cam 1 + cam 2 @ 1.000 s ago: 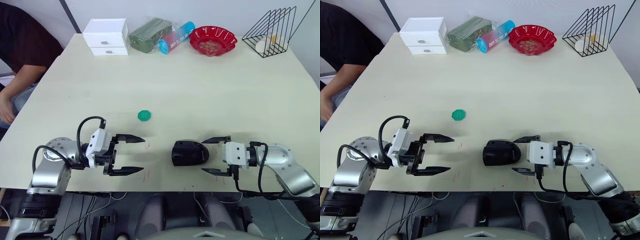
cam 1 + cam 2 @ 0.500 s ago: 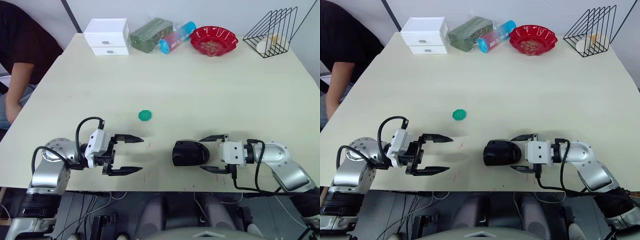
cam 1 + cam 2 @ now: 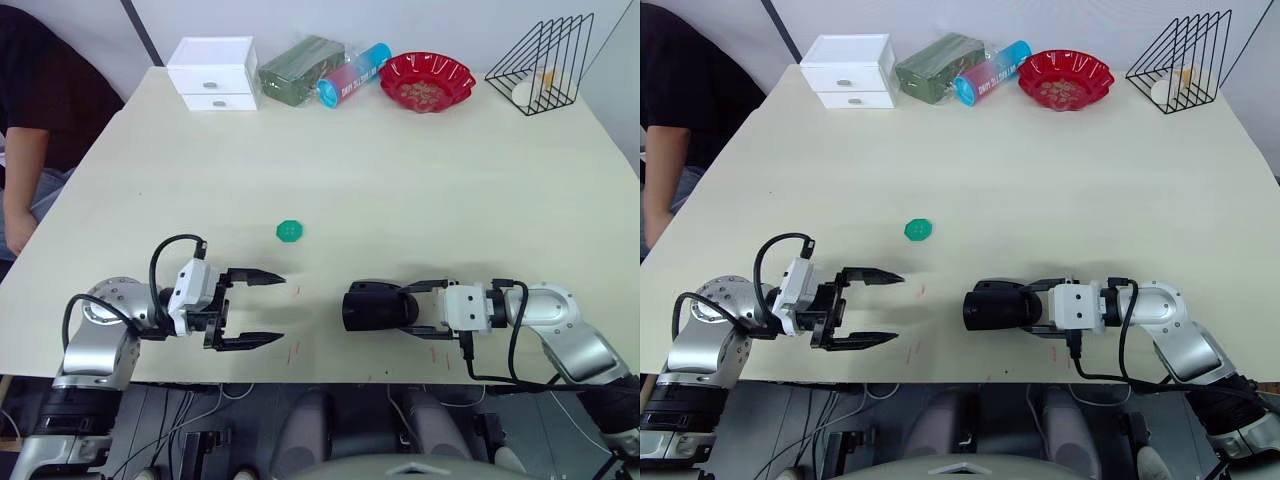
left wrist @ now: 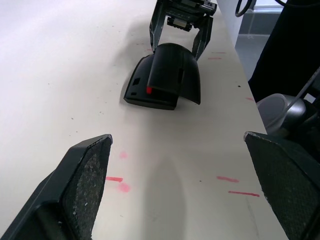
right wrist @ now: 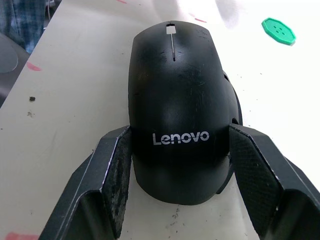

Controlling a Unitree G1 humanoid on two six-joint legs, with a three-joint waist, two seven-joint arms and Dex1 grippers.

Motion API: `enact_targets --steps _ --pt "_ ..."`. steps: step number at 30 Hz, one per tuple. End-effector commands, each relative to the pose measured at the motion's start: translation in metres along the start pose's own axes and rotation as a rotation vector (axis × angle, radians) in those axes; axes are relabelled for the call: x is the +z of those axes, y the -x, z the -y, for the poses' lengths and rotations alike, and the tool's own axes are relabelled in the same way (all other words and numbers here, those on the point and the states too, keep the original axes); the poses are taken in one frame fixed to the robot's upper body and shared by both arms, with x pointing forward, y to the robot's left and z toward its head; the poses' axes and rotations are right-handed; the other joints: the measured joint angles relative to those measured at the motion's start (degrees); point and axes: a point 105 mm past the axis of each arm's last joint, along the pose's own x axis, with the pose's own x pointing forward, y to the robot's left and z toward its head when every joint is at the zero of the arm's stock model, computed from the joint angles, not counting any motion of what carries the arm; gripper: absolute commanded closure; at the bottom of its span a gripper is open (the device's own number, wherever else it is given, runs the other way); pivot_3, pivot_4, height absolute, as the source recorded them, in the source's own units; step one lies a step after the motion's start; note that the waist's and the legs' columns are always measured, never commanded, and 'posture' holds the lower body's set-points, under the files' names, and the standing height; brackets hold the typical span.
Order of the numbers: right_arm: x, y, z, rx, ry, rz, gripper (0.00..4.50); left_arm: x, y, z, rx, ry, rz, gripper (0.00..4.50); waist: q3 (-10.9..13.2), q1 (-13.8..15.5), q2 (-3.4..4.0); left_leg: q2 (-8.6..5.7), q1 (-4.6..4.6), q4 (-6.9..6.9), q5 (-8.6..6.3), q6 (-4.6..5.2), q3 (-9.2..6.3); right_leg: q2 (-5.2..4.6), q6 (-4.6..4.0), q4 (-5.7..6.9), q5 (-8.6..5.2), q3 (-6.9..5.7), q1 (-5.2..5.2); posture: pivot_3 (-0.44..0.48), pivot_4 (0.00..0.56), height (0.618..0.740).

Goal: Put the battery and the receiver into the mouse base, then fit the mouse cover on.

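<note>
now the right gripper [image 5: 175, 175] has its fingers clamped on both sides of the mouse cover [image 5: 175, 107], which sits on the mouse base [image 4: 142, 87] at the desk [image 3: 400, 180] front edge. left gripper [image 3: 262, 310] fingers spread wide, holding nothing, well apart from it.

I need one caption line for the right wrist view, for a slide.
Right gripper closed around the rear of the mouse cover, seated on the mouse base; green toothed disc lies beyond.

Mouse cover [image 3: 378, 306] on mouse base [image 4: 142, 91], green disc [image 3: 289, 231] behind, table [image 3: 400, 170] beneath
</note>
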Motion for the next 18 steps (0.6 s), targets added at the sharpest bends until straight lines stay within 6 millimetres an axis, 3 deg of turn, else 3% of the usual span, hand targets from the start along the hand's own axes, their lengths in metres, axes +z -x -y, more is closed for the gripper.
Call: enact_targets --steps 1,8,18 --pt "0.018 0.005 0.007 -0.009 0.033 0.037 2.08 0.004 0.004 0.001 0.012 -0.031 0.005 0.0 0.0 0.0 0.0 0.0 0.0 0.0 0.0 0.0 0.0 0.0 0.0 0.0 0.0 0.0 0.0 0.0 0.15 0.74" --pt "0.035 0.007 0.023 -0.053 -0.13 -0.015 2.08 0.004 0.004 0.001 -0.002 -0.035 0.004 0.0 0.0 -0.02 0.0 0.0 0.02 0.01 0.0 0.0 -0.01 0.0 -0.01 0.08 -0.01 -0.01 -0.01 0.0 0.15 0.74" --pt "0.033 0.01 0.019 0.038 -0.251 -0.243 2.08 0.003 0.001 0.001 -0.011 -0.038 0.01 0.0 0.0 -0.05 0.0 0.0 0.0 0.02 0.0 0.0 -0.02 -0.01 -0.01 0.08 -0.01 -0.02 -0.02 0.0 0.15 0.74"
